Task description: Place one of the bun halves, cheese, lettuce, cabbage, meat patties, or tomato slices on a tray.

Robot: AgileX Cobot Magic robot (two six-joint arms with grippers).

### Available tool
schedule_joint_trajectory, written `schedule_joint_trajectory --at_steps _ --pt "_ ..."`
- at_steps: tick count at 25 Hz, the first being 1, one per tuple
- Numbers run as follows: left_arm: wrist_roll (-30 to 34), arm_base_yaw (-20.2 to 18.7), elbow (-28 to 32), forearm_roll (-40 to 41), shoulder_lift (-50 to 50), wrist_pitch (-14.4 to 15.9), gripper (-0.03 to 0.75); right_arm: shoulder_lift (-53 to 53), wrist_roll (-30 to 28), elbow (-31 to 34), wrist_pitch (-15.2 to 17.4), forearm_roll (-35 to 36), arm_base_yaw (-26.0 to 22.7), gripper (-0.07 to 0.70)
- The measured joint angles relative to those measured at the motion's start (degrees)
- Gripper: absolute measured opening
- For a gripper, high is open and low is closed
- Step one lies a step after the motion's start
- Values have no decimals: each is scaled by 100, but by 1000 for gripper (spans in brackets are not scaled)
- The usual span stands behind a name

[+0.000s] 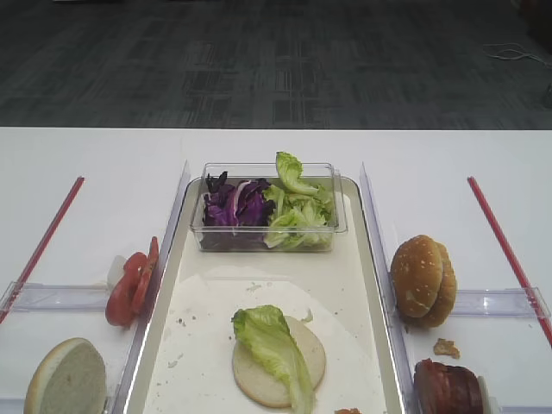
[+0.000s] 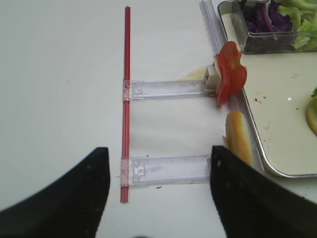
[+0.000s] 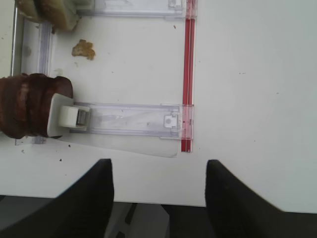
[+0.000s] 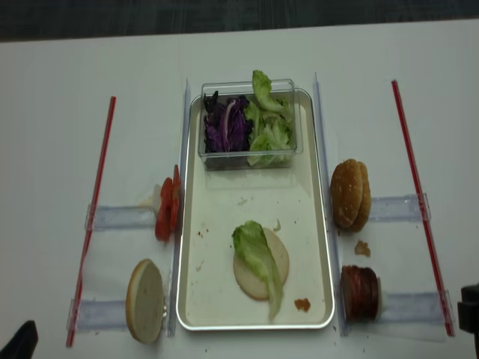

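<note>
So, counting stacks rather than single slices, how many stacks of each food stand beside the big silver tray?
Bun halves: 2 (seeded stack, pale cut-face one)
Tomato slices: 1
Meat patties: 1
Total: 4 stacks

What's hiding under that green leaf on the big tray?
A flat, pale bun half lies under the lettuce leaf, on the tray. The leaf covers the bun's middle strip, so anything between them cannot be seen.

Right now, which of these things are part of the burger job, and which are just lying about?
Job: tray, bun half with lettuce on it, tomato slices, meat patties, seeded buns, cabbage.
Lying about: red strips, crumb.
</note>
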Motion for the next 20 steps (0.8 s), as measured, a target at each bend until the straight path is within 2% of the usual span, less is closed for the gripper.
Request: schedule_joint_trajectory --at_steps 20 --pt "0 0 0 0 0 0 421 -1119 -4 0 67 2 0 433"
